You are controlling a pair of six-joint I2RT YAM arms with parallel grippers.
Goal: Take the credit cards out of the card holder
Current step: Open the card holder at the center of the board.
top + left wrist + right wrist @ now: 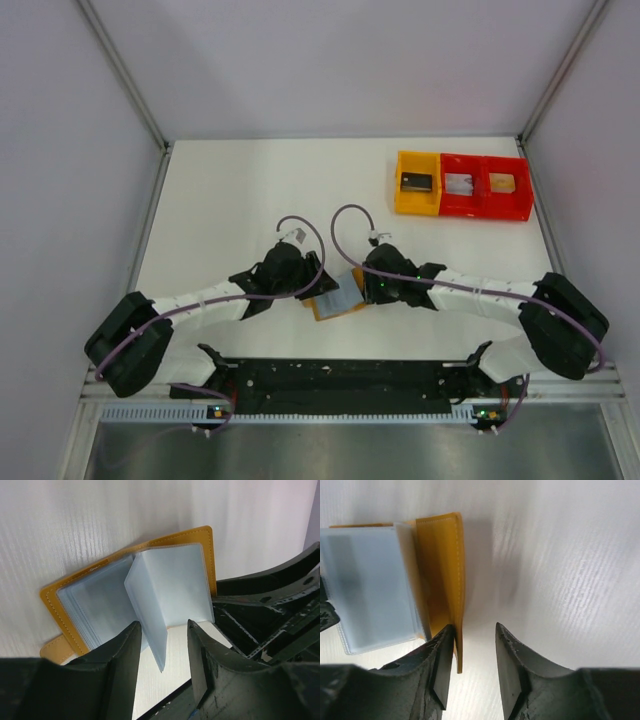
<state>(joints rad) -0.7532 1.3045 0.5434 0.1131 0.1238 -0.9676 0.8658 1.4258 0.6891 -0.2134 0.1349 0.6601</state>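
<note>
The card holder (335,300) lies open on the white table (230,200), close in front of the arm bases, its tan cover down and its grey-blue inside facing up. Both arms bend outward at the elbows, and their forearms angle inward to meet over it.

The left gripper (306,284) is at the card holder's left side and the right gripper (370,284) is at its right side. Both wrists tip down toward it.

In the left wrist view, the plastic sleeve pages (97,605) sit as a pale grey-blue stack inside the card holder. One leaf (165,600) stands up from the fold, and its lower corner hangs in the gap between the left gripper's fingers (125,665). Those fingers are moderately apart, and I cannot tell whether either touches the leaf.

In the right wrist view, the right gripper's fingers (512,665) are also apart at a narrow-to-middling width. The cover's outer edge is just beside the inner face of one finger, and nothing is clamped.

A yellow tray (399,186) and a red tray (465,211) sit well beyond the card holder, to its far right.
</note>
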